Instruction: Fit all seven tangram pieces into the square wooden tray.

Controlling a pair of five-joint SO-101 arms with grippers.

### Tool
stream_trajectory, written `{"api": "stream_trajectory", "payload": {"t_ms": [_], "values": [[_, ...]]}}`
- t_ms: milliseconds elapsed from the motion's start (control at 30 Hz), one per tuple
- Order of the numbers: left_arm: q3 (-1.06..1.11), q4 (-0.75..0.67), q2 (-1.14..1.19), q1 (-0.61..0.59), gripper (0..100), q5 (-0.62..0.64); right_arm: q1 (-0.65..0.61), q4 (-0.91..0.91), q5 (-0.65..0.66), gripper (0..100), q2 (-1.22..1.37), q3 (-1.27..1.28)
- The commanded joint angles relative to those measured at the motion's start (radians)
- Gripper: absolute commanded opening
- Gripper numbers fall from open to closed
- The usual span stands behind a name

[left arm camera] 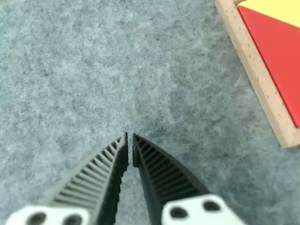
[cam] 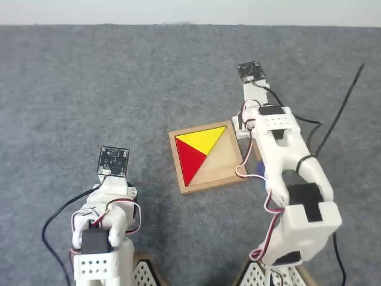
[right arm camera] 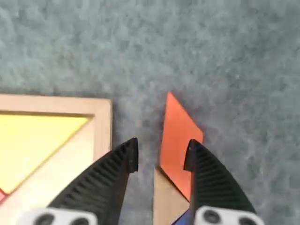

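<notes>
The square wooden tray (cam: 233, 170) lies mid-table with a yellow triangle (cam: 202, 140) and a red triangle (cam: 189, 159) inside it. My right gripper (right arm camera: 161, 153) stands open just past the tray's right edge (right arm camera: 103, 126), its fingers on either side of an orange parallelogram (right arm camera: 180, 136) on the carpet. A tan piece (right arm camera: 165, 201) and a blue piece (right arm camera: 183, 218) lie against the orange one, closer to the wrist. My left gripper (left arm camera: 130, 137) is shut and empty over bare carpet, left of the tray's corner (left arm camera: 262, 89).
Grey carpet (cam: 89, 89) covers the whole table. The right arm (cam: 280, 155) hangs over the ground beside the tray's right side, and a blue piece (cam: 260, 170) peeks out under it. A black cable (cam: 339, 113) runs off to the right.
</notes>
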Motion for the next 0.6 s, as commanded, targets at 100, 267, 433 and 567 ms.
{"api": "stream_trajectory", "payload": {"t_ms": [100, 267, 433, 567], "values": [[-0.010, 0.003, -0.017, 0.005, 2, -0.002, -0.005, 0.013, 0.034, 16.2, 0.077, -0.114], [-0.010, 0.003, -0.017, 0.005, 2, -0.002, -0.004, 0.045, 0.034, 16.2, 0.125, -0.160], [-0.010, 0.003, -0.017, 0.005, 2, -0.002, 0.042, 0.045, 0.034, 16.2, 0.131, -0.160], [-0.010, 0.003, -0.017, 0.005, 2, -0.002, 0.079, 0.047, 0.035, 16.2, 0.131, -0.160]]}}
